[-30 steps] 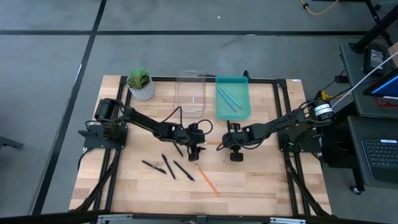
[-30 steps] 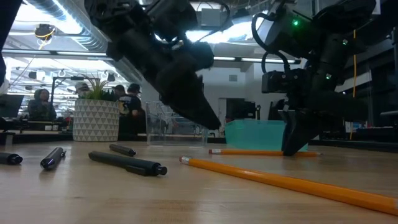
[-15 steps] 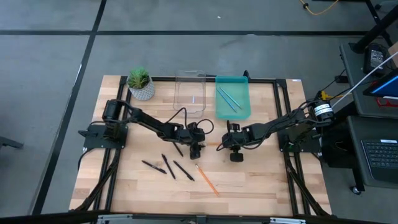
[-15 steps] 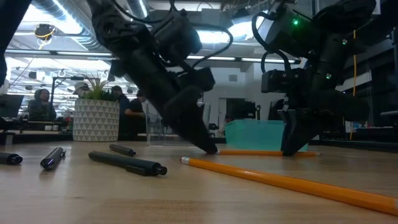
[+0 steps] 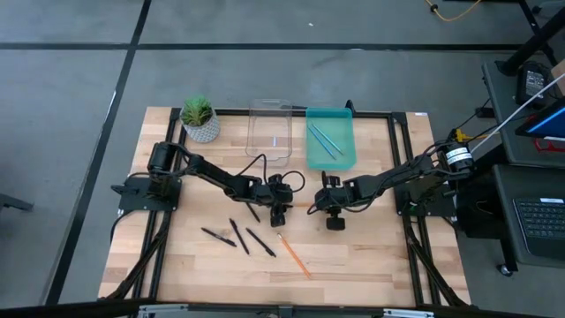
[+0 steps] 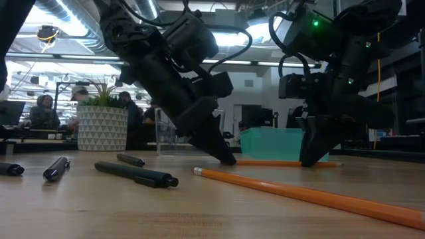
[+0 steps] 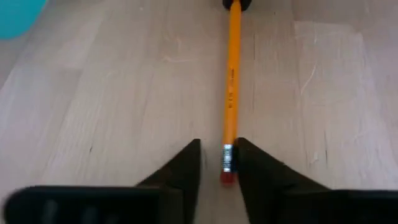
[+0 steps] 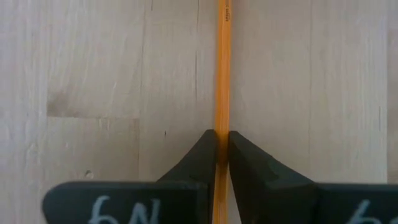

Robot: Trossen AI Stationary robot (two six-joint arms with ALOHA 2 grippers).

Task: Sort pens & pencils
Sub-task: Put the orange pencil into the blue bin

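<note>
An orange pencil (image 5: pixel 306 205) lies flat on the wood table between my two grippers. My right gripper (image 8: pixel 222 133) is shut on it near its pointed end. My left gripper (image 7: pixel 219 144) is down at the table, still open. Its fingers stand on either side of the pencil's eraser end (image 7: pixel 227 169), with a gap showing beside one finger. A second orange pencil (image 5: pixel 294 254) lies nearer the front edge. Several black pens (image 5: pixel 237 234) lie to its left. Light blue pencils (image 5: pixel 323 139) rest in the teal tray (image 5: pixel 346 157). My right gripper pinches the orange pencil's shaft (image 8: pixel 222 121) between its two fingers, a little in from the pointed end (image 6: pixel 337 164). The fingers come from above, pointing down, and lie across the pencil. The pencil lies level on the table.
A clear box (image 5: pixel 269 131) stands left of the teal tray at the back. A potted plant (image 5: pixel 199 119) is at the back left. One black pen (image 5: pixel 253 210) lies close under my left arm. People show in the room behind the table.
My left gripper has come down from above the table and a little toward the right edge. Its fingertips now rest at the eraser end of the orange pencil. The pencil has stayed where it was.
</note>
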